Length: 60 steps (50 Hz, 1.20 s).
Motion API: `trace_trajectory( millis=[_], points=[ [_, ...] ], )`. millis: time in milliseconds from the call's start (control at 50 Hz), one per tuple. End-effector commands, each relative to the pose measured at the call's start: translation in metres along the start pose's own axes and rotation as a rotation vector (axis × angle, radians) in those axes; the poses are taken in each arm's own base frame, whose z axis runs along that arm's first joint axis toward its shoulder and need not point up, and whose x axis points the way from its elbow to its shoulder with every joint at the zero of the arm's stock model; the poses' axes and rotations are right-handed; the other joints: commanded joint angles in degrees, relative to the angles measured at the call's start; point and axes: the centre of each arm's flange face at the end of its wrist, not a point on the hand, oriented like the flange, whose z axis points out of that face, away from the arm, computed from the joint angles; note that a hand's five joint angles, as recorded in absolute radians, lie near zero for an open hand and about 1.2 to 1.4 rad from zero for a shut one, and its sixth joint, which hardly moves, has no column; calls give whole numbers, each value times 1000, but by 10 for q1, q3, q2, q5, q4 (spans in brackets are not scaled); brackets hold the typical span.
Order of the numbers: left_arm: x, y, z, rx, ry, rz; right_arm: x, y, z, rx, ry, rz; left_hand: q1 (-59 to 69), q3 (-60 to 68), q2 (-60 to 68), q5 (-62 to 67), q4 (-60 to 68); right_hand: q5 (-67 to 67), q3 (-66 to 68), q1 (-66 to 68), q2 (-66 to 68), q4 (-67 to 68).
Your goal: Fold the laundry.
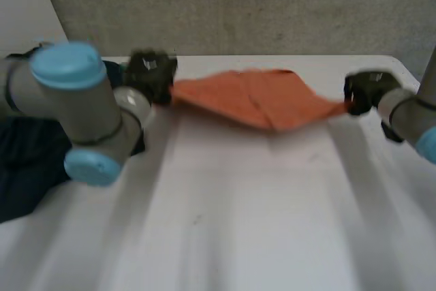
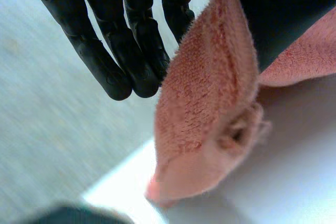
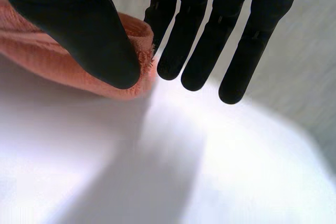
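Across the far side of the white table [image 1: 238, 223], the orange towel [image 1: 259, 100] is stretched between both hands, its middle drooping. It looks light, soft and limp, so the corners seem the best places to hold it. The left hand [image 1: 151, 73] pinches the left corner between thumb and nearly straight fingers [image 2: 131, 61], and the right hand [image 1: 368, 93] pinches the opposite corner likewise, both arms reaching low and wide.

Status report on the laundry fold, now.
Left robot hand pinching one corner of orange towel, right robot hand the opposite corner. Towel stretched between them over the table. Dark garment lying under left arm, clear of towel.
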Motion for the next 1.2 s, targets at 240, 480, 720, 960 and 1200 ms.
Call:
trace_trajectory(
  millis=[240,480,720,960,1200],
  points=[
    [16,28,-35,-163,99,96,-27,17,-45,-138,-220,-341,127,120,114,140,115,-394,-405,-370,-399,-410],
    [7,18,-44,-142,93,118,-82,2,-65,193,-579,-804,127,120,114,140,115,-435,-446,-410,-439,-451],
    [5,2,-45,-94,90,96,-117,24,-29,290,-691,-978,127,120,114,140,115,-432,-442,-407,-436,-447],
    [-1,-7,-46,-78,66,59,-127,33,8,333,-625,-1035,127,120,114,140,115,128,117,153,124,112],
    [-35,-16,-55,-114,-25,56,-19,-18,24,155,-255,-658,127,120,114,140,115,129,118,154,125,113]
  ],
)
